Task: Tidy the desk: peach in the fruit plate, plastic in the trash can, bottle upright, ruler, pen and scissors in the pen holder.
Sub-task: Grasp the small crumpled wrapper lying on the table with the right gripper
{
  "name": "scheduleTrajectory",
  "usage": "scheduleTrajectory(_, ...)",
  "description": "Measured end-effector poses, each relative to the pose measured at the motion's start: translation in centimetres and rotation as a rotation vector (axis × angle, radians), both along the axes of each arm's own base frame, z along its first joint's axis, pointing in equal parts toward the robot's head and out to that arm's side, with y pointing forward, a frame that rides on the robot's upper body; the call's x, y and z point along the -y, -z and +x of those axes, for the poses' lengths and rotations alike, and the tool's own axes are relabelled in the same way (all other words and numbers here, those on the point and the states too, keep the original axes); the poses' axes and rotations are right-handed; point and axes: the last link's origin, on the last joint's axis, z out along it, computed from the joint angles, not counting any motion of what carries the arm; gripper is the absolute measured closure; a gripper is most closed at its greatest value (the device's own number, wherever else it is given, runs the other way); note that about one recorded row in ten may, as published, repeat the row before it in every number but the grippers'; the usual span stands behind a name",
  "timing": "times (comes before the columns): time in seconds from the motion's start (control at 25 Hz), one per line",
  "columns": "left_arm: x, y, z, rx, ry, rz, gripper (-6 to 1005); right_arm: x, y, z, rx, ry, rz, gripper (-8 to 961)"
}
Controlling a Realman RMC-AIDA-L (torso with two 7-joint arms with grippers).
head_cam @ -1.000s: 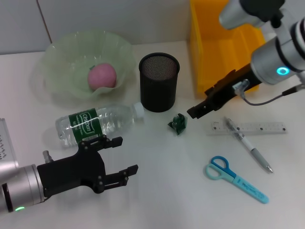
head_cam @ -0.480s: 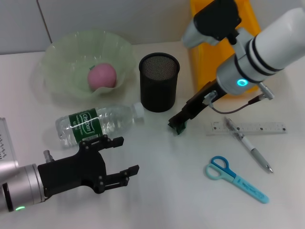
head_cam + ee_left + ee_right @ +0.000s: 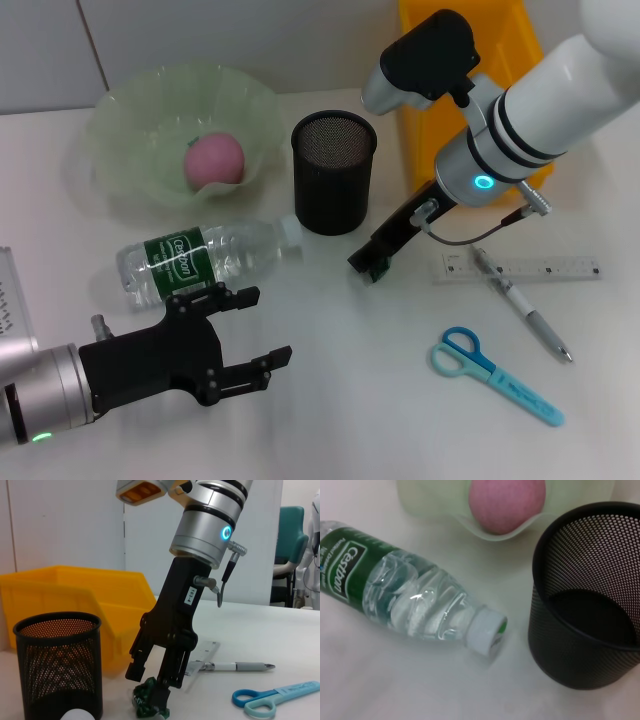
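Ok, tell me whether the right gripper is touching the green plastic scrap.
Touching. In the left wrist view the right gripper stands over the green plastic scrap, open, with its fingertips on either side of it.

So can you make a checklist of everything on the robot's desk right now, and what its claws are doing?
Surface: white desk, nothing spilled.
Job's things: peach in the plate; bottle lying on its side, cap toward the holder; holder looks empty; green plastic on the desk; ruler, pen and scissors lying flat, pen across the ruler.
Clutter: nothing seen.
Claws: right claw down at the plastic, fingers open around it; left claw open, near the bottle, holding nothing.
Cables: short cable on the right wrist.
Surroundings: yellow bin behind; pale wall.
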Motion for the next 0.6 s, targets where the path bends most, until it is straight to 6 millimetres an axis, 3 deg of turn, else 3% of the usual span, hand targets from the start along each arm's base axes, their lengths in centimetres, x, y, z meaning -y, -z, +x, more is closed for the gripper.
scheduleTrajectory(0.44, -0.04, 0.06, 0.09, 0.001, 0.002, 0.0, 214, -0.01, 0.24, 0.28, 0.0, 0.01, 0.001, 215)
scheduleTrajectory(0.6, -0.07, 0.06, 0.11, 0.001, 0.002, 0.0, 214, 0.01, 0.23, 0.37, 0.001, 0.012, 0.001, 320)
